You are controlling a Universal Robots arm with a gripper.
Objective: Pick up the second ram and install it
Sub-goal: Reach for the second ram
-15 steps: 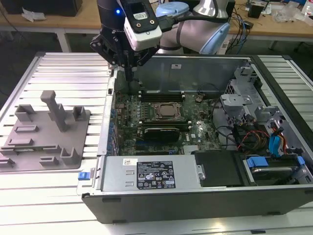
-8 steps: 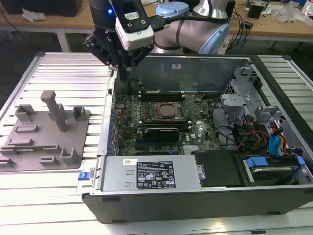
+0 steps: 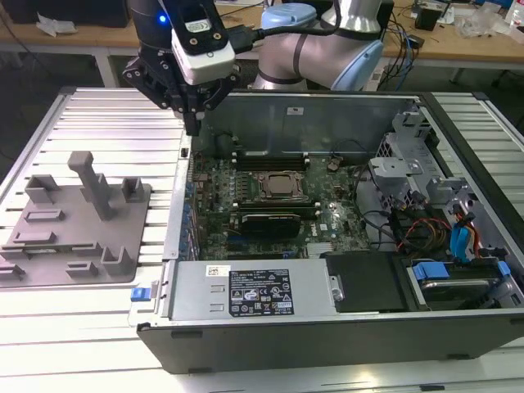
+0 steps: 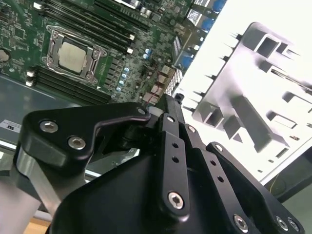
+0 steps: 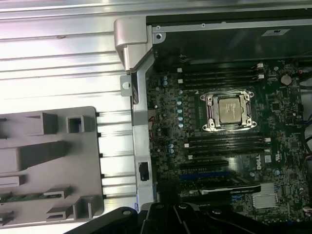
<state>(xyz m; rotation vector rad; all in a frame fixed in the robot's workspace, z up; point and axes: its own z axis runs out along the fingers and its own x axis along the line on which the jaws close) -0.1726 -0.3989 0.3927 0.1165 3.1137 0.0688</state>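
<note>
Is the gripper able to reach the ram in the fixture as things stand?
Probably yes: the ram lies uncovered in the fixture, and nothing stands between it and the gripper above the case edge.

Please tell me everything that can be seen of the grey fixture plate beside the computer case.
The grey fixture plate is a flat slab, plastic by its look, with raised blocks, open slots and one tall post. It lies flat on the ribbed metal table, at the exterior view's left of the computer case. In the first wrist view the second ram, a thin green strip, lies in one slot. The gripper hangs apart from it.
</note>
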